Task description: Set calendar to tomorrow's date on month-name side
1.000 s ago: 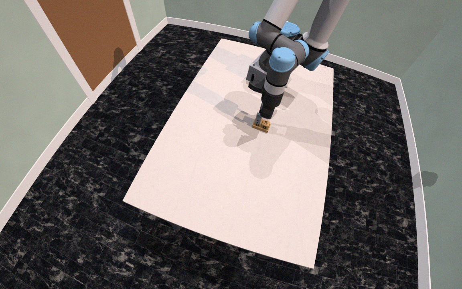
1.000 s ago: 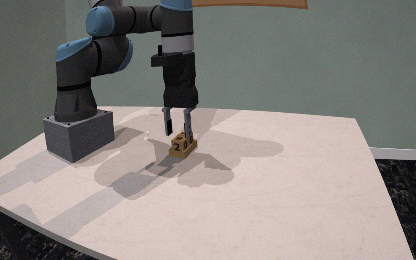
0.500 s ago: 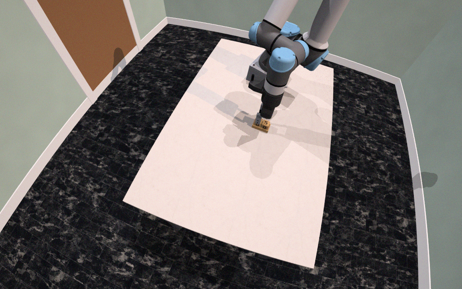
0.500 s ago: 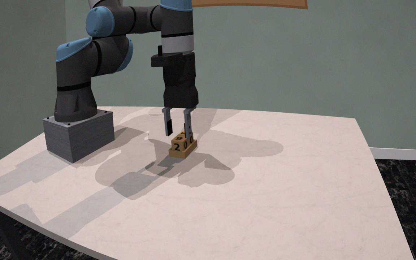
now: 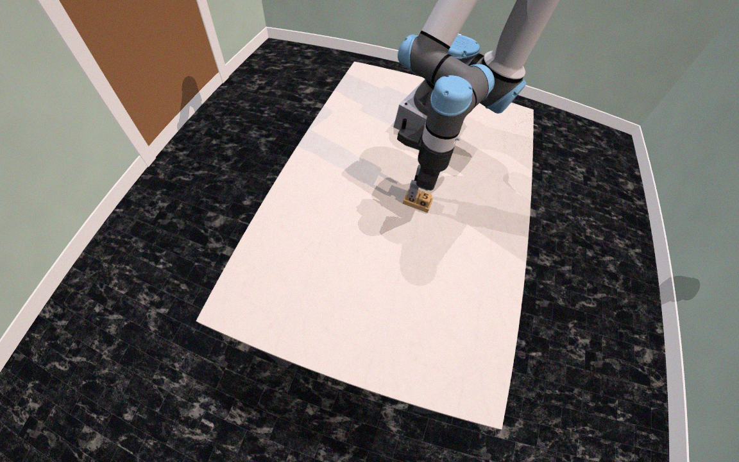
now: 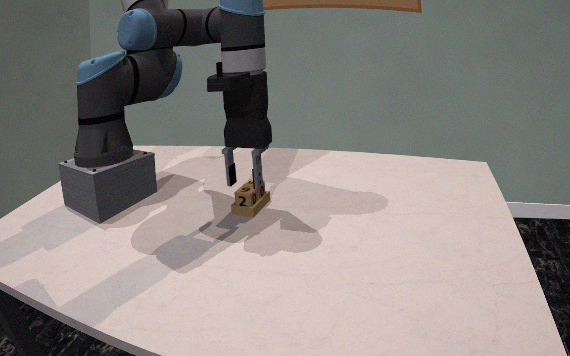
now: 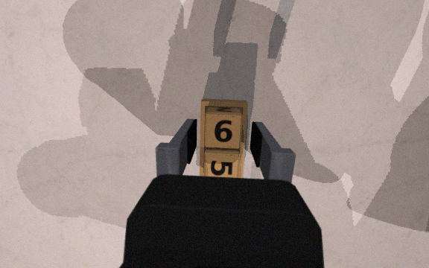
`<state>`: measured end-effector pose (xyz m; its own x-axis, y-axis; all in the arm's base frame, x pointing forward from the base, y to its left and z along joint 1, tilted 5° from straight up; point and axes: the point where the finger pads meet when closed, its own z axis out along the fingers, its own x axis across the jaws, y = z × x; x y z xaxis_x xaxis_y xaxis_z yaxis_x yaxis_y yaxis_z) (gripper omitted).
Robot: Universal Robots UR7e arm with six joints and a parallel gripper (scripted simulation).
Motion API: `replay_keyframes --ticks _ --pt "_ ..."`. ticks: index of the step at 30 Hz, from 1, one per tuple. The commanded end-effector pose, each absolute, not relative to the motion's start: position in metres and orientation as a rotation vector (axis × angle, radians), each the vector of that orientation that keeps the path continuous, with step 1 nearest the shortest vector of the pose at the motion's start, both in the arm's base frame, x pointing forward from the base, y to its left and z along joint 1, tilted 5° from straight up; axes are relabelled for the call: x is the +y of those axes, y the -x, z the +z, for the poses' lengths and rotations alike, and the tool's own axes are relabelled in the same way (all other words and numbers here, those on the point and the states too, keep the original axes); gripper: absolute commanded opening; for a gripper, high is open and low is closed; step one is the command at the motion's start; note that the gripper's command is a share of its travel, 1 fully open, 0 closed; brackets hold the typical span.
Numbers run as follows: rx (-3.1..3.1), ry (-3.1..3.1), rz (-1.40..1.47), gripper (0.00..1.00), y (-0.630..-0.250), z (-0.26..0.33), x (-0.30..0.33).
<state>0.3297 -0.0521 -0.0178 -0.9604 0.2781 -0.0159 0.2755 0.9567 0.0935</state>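
A small wooden calendar tray [image 6: 249,207] stands flat on the white table and holds two wooden cubes side by side. In the exterior view the cubes' long side reads 0 and 0 [image 6: 260,192], and the near cube's end reads 2. In the wrist view their tops read 6 [image 7: 223,129] and 5 [image 7: 220,168]. My gripper [image 7: 223,134] is open and points straight down, with one finger on each side of the cubes, level with their upper part. The fingers do not touch the cubes. It also shows in the exterior view [image 6: 243,176] and the top view [image 5: 418,188]. The month's name is not visible.
The arm's grey base block [image 6: 107,183] stands on the table behind and to the left of the tray. The table's edges lie far from the tray on all sides. A dark patterned floor surrounds the table.
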Motion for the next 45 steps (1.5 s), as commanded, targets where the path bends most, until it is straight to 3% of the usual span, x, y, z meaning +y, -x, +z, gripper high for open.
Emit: replay_keyframes --ticks 1,45 --pt "3.078 -0.435 0.14 0.87 -0.33 -0.018 -0.052" --pt "3.078 -0.435 0.14 0.87 -0.331 -0.045 -0.05"
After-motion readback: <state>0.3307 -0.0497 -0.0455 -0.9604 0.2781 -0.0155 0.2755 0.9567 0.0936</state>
